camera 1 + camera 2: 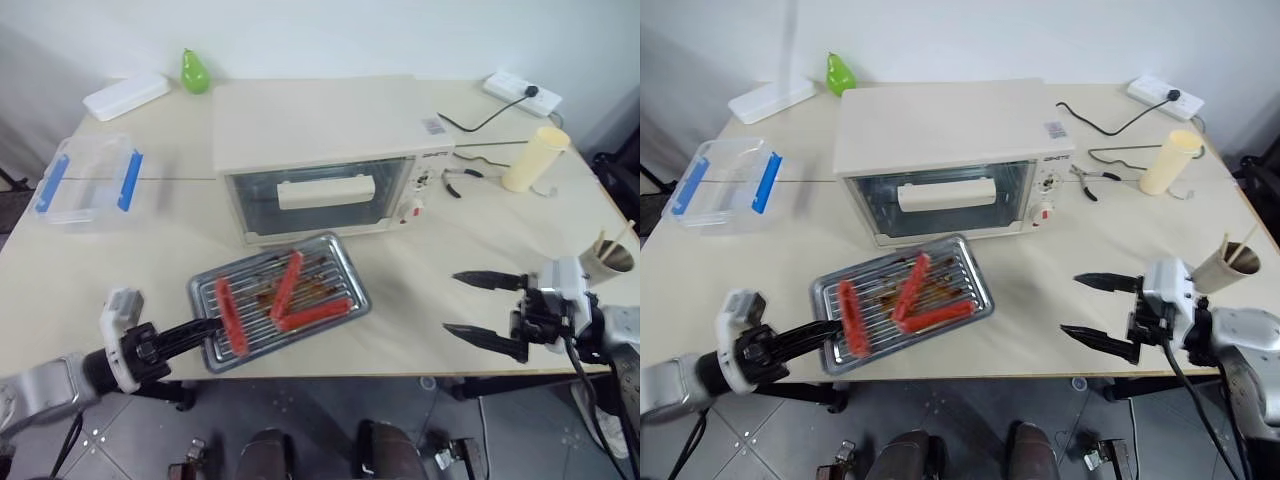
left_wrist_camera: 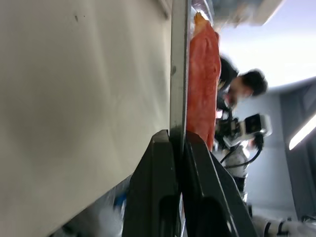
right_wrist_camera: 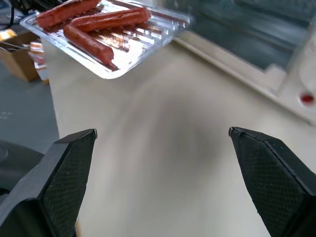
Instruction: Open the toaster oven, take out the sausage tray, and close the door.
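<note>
- The sausage tray [image 1: 280, 297] was out of the oven at the front of the bench [image 1: 440, 290], just in front of the toaster oven [image 1: 325, 150], with its near corner reaching past the bench edge.
- Three red-orange sausages [image 1: 288, 284] lay on its ribbed rack, one along the left side and two toward the middle and right.
- The left tool [image 1: 205, 330] was clenched on the tray's near-left rim; the left wrist view showed the thin metal edge pinched between its two black fingers [image 2: 158, 192], a sausage just beyond.
- The tray was lifted clear of the bench.
- The door [image 1: 320, 195] stood shut against the oven front, its wide cream bar handle [image 1: 326, 191] level across the glass.
- The right tool [image 1: 490, 312] hung over the bench's front right edge, released, its fingers spread wide with nothing between them and pointing toward the tray, well apart from it.
- A clear plastic box with blue clips [image 1: 88, 182] sat to the oven's left.
- A green pear [image 1: 194, 72] and a white flat case [image 1: 126, 95] stood at the back left.
- A power strip [image 1: 522, 92], pliers [image 1: 455, 180], a cream cylinder [image 1: 535, 158] and a cup with sticks [image 1: 606, 258] lay to the right.
</note>
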